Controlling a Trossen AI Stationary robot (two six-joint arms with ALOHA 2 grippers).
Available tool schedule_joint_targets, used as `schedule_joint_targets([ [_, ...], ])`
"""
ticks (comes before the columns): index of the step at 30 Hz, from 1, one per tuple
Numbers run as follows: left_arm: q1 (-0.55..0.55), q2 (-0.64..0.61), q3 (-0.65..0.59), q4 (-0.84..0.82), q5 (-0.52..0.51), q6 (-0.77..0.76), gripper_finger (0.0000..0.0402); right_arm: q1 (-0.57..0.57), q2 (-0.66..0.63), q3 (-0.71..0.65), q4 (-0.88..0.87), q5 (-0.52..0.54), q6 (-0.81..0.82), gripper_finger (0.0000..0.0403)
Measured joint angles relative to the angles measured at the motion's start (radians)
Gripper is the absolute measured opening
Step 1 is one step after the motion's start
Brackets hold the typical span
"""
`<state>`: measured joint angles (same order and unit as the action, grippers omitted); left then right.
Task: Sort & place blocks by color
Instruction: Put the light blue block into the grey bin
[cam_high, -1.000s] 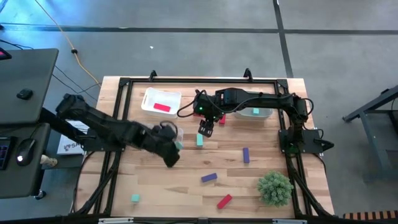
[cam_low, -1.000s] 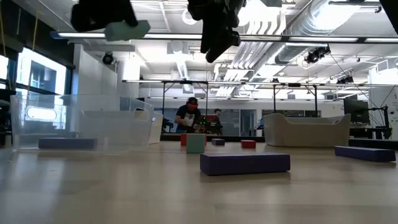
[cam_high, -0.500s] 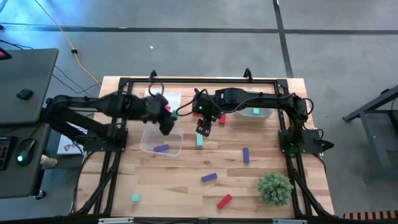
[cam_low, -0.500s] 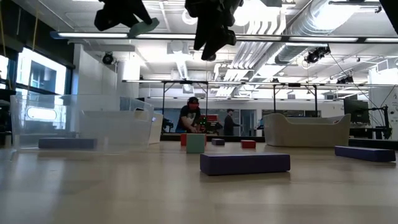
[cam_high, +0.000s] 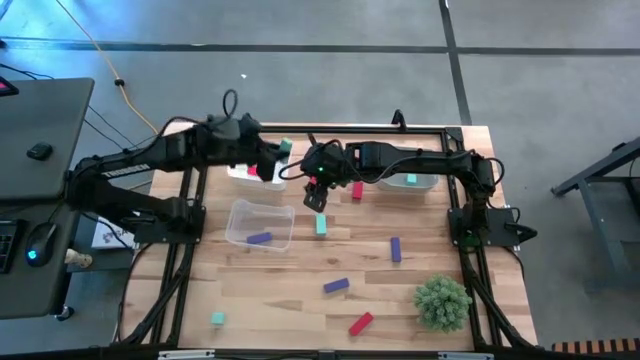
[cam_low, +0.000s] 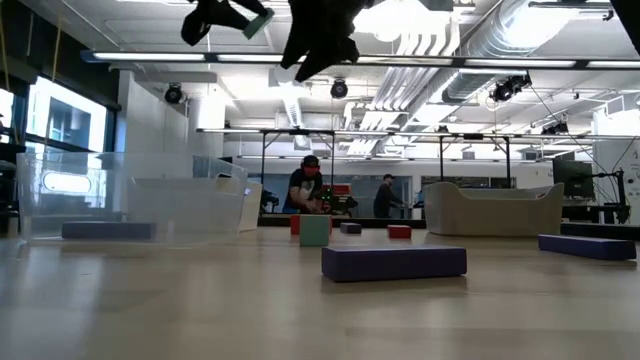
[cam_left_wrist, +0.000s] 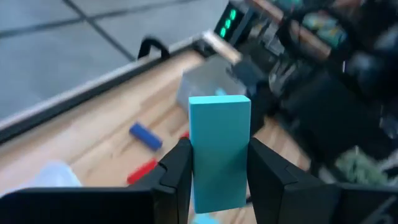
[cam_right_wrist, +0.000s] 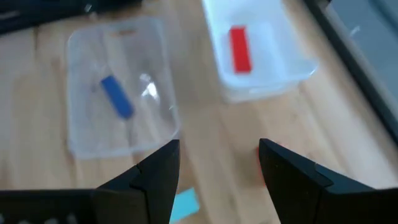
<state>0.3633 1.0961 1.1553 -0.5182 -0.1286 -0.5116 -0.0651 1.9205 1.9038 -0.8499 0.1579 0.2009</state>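
Left gripper (cam_left_wrist: 219, 186) is up in the air with a teal block (cam_left_wrist: 219, 152) pinched firmly between its fingers, and in the high view that block (cam_high: 286, 147) hangs over the back of the table, just beside the white bin (cam_high: 243, 170) with a red block in it. Right gripper (cam_right_wrist: 217, 168) hovers mid-table with its jaws spread and nothing between them, over bare wood near a teal block lying on the table (cam_high: 321, 225). So this looks like the carry step: teal in transit, and the bin for it appears to be the grey one at the back right (cam_high: 422, 185), which already holds a teal piece (cam_high: 411, 180). Trouble is, the right arm sits squarely between the left gripper and that bin. The next move calls for the left arm to let go of the teal block. Meanwhile the front clear bin (cam_high: 238, 232) holds a purple bar (cam_high: 259, 238), and purple (cam_high: 336, 286), red (cam_high: 360, 323) and teal (cam_high: 217, 319) pieces lie unsorted on the table (cam_high: 300, 300).
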Motion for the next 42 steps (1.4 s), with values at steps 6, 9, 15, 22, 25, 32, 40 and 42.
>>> schedule_joint_targets([
  [6,0.112,0.0,0.0,0.103,0.113,0.018,0.0093,0.007,0.0,0.0,0.088,0.147,-0.066,0.0209],
  [9,0.162,0.0,0.0,0.136,0.164,0.018,0.0093,0.016,0.0,0.0,0.121,0.204,-0.107,0.0209],
  [15,0.245,0.0,0.0,0.234,0.28,0.0,0.0093,0.049,0.0,0.0,0.2,0.348,-0.181,0.0209],
  [22,0.31,0.0,0.0,0.382,0.426,-0.062,0.0093,0.106,0.0,0.0,0.375,0.637,-0.299,0.0209],
  [25,0.321,0.0,0.0,0.423,0.443,-0.076,0.0093,0.128,0.0,0.0,0.472,0.725,-0.36,0.0209],
  [32,0.324,0.003,0.0,0.47,0.444,-0.08,0.0093,0.139,0.0,0.0,0.681,0.76,-0.359,0.0209],
  [40,0.324,0.003,0.0,0.47,0.445,-0.073,0.0106,0.126,0.0,0.0,0.832,0.806,-0.385,0.0209],
  [42,0.324,0.003,0.0,0.468,0.444,-0.059,0.0102,0.123,0.0,0.0,0.866,0.78,-0.385,0.0209],
])
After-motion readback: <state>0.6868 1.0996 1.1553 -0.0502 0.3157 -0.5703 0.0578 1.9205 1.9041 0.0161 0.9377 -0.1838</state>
